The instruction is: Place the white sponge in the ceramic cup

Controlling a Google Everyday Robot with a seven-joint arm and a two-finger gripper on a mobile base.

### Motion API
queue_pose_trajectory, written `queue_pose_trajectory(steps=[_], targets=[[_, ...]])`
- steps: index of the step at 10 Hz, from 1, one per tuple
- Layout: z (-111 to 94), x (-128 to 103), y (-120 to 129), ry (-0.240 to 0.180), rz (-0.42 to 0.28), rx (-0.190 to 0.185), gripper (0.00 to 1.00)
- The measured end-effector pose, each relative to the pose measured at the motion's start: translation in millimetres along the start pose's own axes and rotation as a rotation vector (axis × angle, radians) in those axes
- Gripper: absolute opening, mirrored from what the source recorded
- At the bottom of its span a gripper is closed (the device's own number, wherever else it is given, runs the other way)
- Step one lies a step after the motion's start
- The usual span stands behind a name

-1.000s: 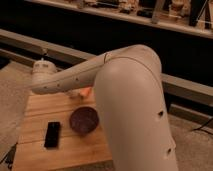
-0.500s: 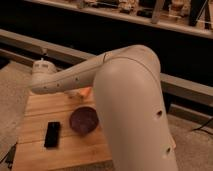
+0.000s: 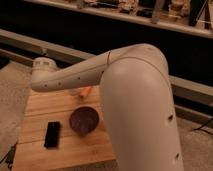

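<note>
1. Only the arm is seen to have moved a little since the earlier frames: the bulky white robot arm (image 3: 75, 75) is stretched over the light wooden table (image 3: 40, 112) as before.
2. The gripper (image 3: 83, 91) is mostly hidden under the forearm; whether it is spread or pressed together cannot be told.
3. A pale patch beside the orange object is judged to be a thing lying still on the table.
4. The dark brownish-purple, glossy, round ceramic cup (image 3: 83, 120) is stood just below the gripper, mouth up; nothing white is seen inside.
5. The flat black rectangular block (image 3: 52, 134) is laid farther from the gripper, beside the cup.
</note>
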Motion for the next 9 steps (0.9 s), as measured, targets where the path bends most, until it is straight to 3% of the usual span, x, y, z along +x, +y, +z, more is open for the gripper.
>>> queue_pose_trajectory(steps=[9], targets=[[-15,-3,-9,-0.024,0.022,-0.012,0.04]])
